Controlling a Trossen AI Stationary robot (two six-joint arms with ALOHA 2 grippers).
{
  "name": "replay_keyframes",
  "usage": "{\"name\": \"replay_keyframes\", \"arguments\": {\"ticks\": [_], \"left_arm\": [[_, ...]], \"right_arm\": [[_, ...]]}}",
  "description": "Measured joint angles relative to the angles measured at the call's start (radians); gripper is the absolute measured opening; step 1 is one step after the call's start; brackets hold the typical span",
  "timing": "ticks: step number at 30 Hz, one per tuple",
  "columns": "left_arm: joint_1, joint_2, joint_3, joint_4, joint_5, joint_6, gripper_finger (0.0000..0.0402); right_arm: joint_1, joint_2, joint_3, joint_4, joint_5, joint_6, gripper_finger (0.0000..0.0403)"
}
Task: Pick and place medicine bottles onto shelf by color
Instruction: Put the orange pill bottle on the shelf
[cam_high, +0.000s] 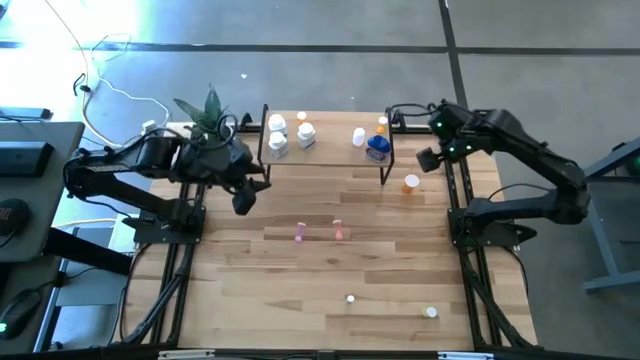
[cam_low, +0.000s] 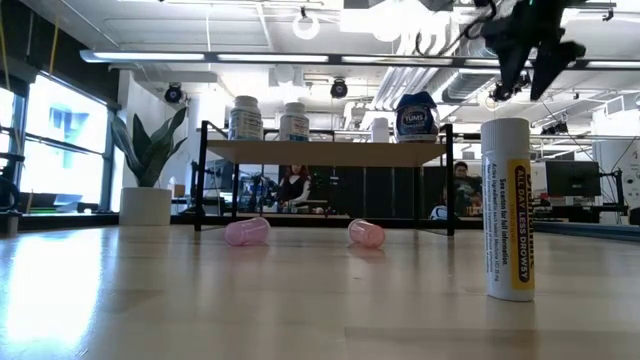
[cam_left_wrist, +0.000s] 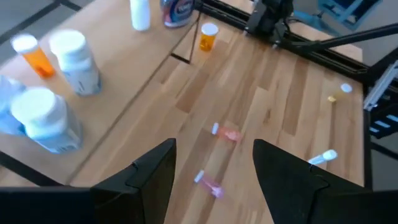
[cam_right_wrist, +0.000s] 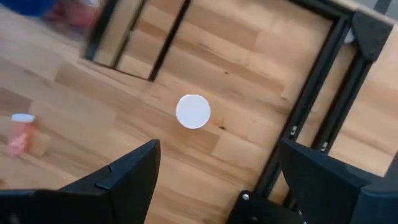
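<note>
White tube (cam_low: 508, 208), open tabletop (cam_low: 250, 300) beyond.

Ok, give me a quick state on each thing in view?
left gripper: open, empty, by the shelf's left end
right gripper: open, empty, above the orange bottle
orange bottle: upright on the table
pink bottles: lying on the table
shelf: holds white bottles and the blue bottle
</note>
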Motion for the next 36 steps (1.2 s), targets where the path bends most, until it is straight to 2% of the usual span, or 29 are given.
{"name": "replay_keyframes", "arguments": {"ticks": [6,17,30,36], "left_arm": [[-0.046,-0.058,-0.090,0.035,-0.025,-0.064,0.0204],[-0.046,-0.081,-0.097,0.042,-0.045,-0.082,0.0204],[-0.046,-0.080,-0.097,0.042,-0.044,-0.048,0.0204],[-0.046,-0.080,-0.097,0.042,-0.044,-0.029,0.0204]], "right_arm": [[-0.026,0.000,-0.157,0.134,-0.043,0.068,0.0314],[-0.089,0.000,-0.376,0.365,-0.120,0.274,0.0314],[-0.096,0.000,-0.545,0.578,-0.123,0.549,0.0314],[-0.095,0.000,-0.605,0.647,-0.122,0.606,0.0314]]}}
